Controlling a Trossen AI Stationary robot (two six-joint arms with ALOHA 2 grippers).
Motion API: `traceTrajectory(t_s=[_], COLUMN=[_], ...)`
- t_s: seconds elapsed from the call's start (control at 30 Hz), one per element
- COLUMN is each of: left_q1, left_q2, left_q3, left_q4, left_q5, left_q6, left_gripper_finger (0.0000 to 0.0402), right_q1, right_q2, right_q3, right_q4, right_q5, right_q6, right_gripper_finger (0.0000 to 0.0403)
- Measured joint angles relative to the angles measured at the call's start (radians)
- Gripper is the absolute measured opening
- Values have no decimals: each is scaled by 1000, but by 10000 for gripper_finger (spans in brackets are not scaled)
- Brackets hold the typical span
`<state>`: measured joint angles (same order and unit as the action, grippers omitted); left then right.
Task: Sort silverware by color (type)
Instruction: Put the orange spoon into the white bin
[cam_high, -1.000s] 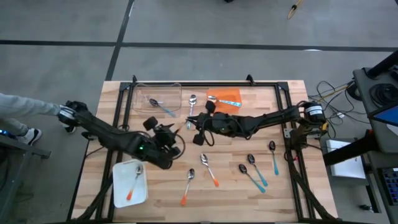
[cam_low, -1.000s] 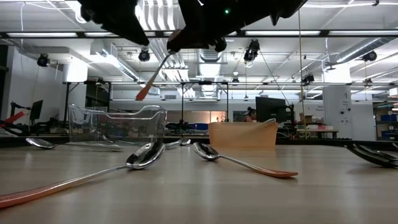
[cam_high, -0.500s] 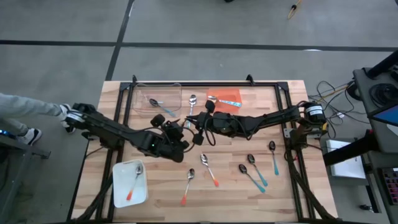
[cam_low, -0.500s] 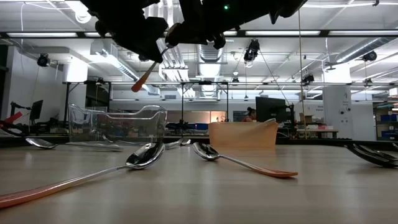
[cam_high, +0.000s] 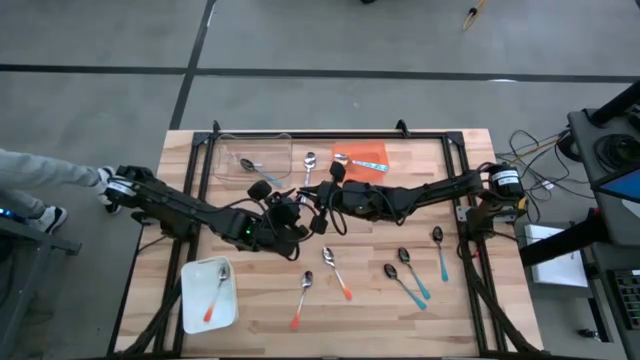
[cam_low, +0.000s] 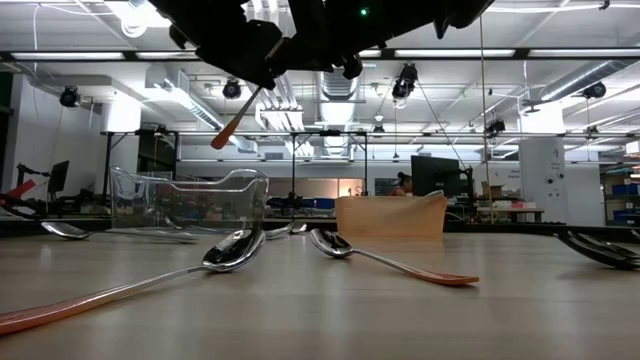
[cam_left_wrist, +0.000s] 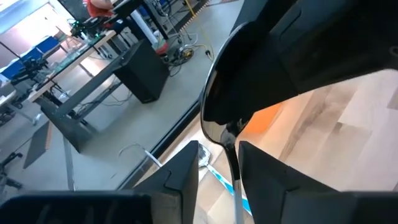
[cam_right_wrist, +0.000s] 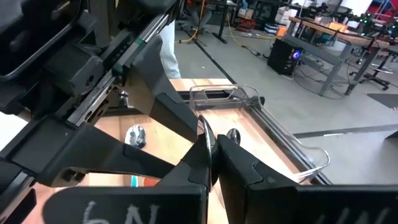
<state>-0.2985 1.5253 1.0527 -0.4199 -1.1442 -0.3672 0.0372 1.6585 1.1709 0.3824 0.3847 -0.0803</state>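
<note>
- On my right gripper, low at seven o'clock in my right wrist view, chalky handwritten marks show upside down; I cannot read them for certain.
- Nothing else is legible.

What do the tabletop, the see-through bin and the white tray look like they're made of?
Tabletop: pale wood planks with visible grain and seams, matte. See-through bin: clear glossy plastic, probably, since the spoon inside shows through. White tray: smooth opaque white, plastic or ceramic; cannot tell.

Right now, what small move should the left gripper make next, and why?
Probably close the left gripper on the orange-handled spoon: its fingers flank the neck with gaps, while the shut right gripper holds it aloft.
</note>
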Motion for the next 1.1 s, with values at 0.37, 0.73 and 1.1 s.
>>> traceTrajectory(t_s=[0.37, 0.73, 1.1], left_q1=[28, 39, 39], left_q2=[6, 40, 45], left_q3=[0, -1, -1], left_q4=[52, 72, 68], left_q5=[27, 35, 35], left_q6=[-20, -29, -34], left_gripper_finger=[6, 70, 5], right_q1=[2, 6, 4], right_q2=[0, 0, 0], right_q3=[-2, -2, -2], right_q4=[2, 22, 20], right_q5=[20, -55, -47], right_q6=[37, 145, 141], right_gripper_finger=[9, 9, 15])
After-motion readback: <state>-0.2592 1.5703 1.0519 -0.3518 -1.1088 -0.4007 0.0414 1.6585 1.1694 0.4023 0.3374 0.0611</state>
